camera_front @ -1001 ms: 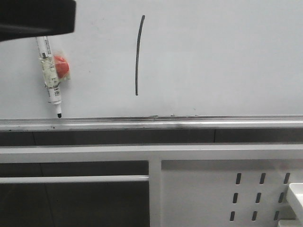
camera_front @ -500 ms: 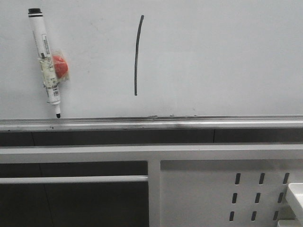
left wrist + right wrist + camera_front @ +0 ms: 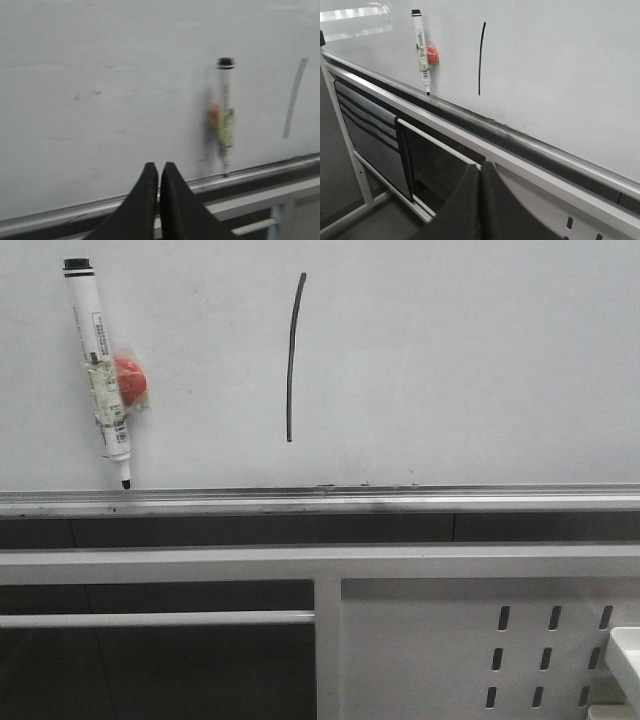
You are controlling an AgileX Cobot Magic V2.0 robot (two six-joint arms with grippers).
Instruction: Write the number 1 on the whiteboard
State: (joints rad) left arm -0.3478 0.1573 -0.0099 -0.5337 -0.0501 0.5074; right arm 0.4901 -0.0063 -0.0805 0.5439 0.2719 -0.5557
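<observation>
The left gripper (image 3: pixel 159 172) has its two dark fingers pressed together with nothing between them, and it sits back from the whiteboard (image 3: pixel 470 370), low and to the left of the marker (image 3: pixel 225 112) as its wrist camera shows, pointing toward the ledge (image 3: pixel 400 502) along the board's lower edge. A second ago a dark part of that arm covered the board's upper left corner in the front view, right over the marker's cap; half a second ago it was gone from that view, and it is absent now too, so the arm has let go and pulled away. The marker hangs alone on the board near its left edge, tip down just above the ledge, with a red piece (image 3: pixel 129 380), probably a magnet, taped at its side. The number 1 (image 3: pixel 294 355) stands as a thin, slightly curved black stroke right of the marker, well apart from it, its foot a little above the ledge. With the stroke drawn and the marker parked, the task looks finished. The right gripper (image 3: pixel 481 187) is likewise closed and empty, held low and well back from the board, facing the frame below the ledge.
</observation>
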